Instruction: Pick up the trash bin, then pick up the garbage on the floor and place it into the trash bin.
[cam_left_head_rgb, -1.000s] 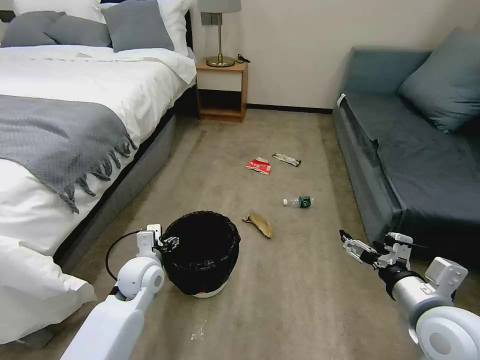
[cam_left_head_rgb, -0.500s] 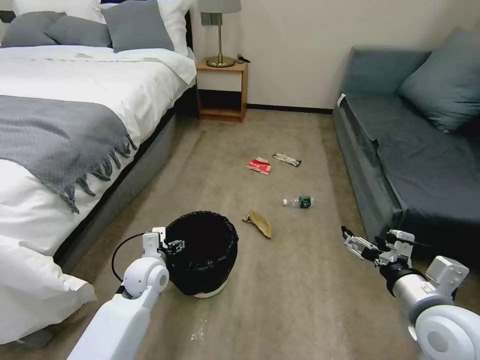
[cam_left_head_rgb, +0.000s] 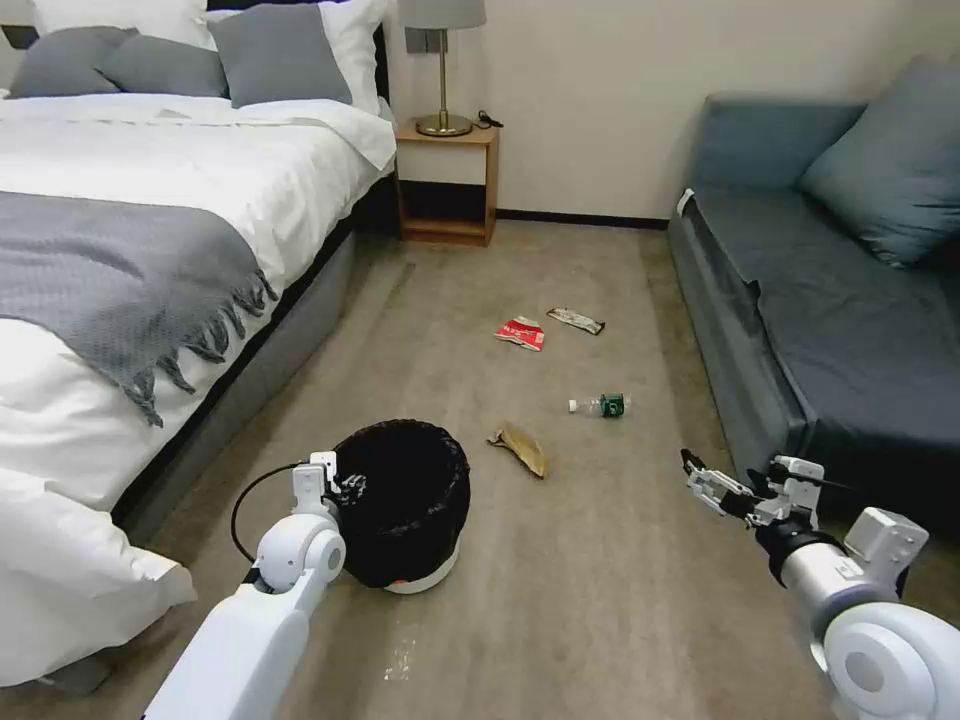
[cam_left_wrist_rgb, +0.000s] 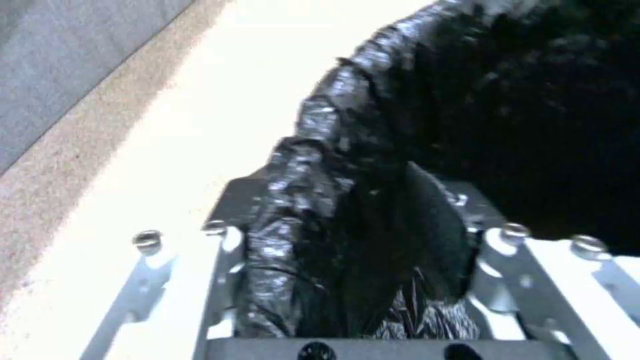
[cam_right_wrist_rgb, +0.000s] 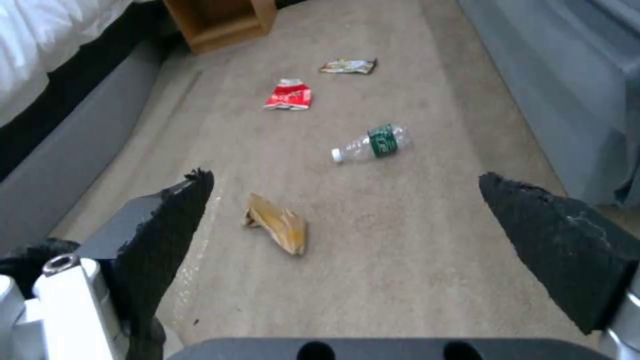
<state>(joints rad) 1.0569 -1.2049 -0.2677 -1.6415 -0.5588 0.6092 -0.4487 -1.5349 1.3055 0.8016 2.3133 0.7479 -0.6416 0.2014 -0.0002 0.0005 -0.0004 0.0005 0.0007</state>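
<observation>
Head view, from the left: the bed (cam_left_head_rgb: 150, 260) with its white cover and grey fringed throw (cam_left_head_rgb: 110, 280) runs along the left side, its grey base edging the carpeted floor (cam_left_head_rgb: 590, 600). The left claw (cam_left_head_rgb: 345, 487) sits at the near-left rim of the trash bin (cam_left_head_rgb: 405, 500), which stands on the floor close to the bed base; its black bag liner is folded over the rim and a white base shows below. In the left wrist view the left claw (cam_left_wrist_rgb: 353, 280) has its fingers (cam_left_wrist_rgb: 223, 280) on either side of the rim, one outside and one inside, closing on the bin (cam_left_wrist_rgb: 347, 210) wall with crumpled liner bunched between them.

Just right of the bin lies the tan paper wrapper (cam_left_head_rgb: 520, 449), apart from it. Farther out, the red-white snack packet (cam_left_head_rgb: 520, 332) and the dark silvery wrapper (cam_left_head_rgb: 575, 320) lie near each other in mid-floor. The clear bottle (cam_left_head_rgb: 598, 405) with green label lies on its side, between those and the tan wrapper, nearer the sofa. Open carpet surrounds each piece, and a wide strip runs between bed and sofa toward the wooden nightstand (cam_left_head_rgb: 447, 180) and lamp (cam_left_head_rgb: 443, 60) at the far wall.

The right claw (cam_left_head_rgb: 700, 478) hovers well above bare carpet near the front edge of the blue-grey sofa (cam_left_head_rgb: 830, 330), its fingers spread apart and holding nothing. The right wrist view looks between the two dark pads (cam_right_wrist_rgb: 553, 240) at the tan wrapper (cam_right_wrist_rgb: 280, 230), bottle (cam_right_wrist_rgb: 373, 143), snack packet (cam_right_wrist_rgb: 288, 95) and silvery wrapper (cam_right_wrist_rgb: 348, 65).
</observation>
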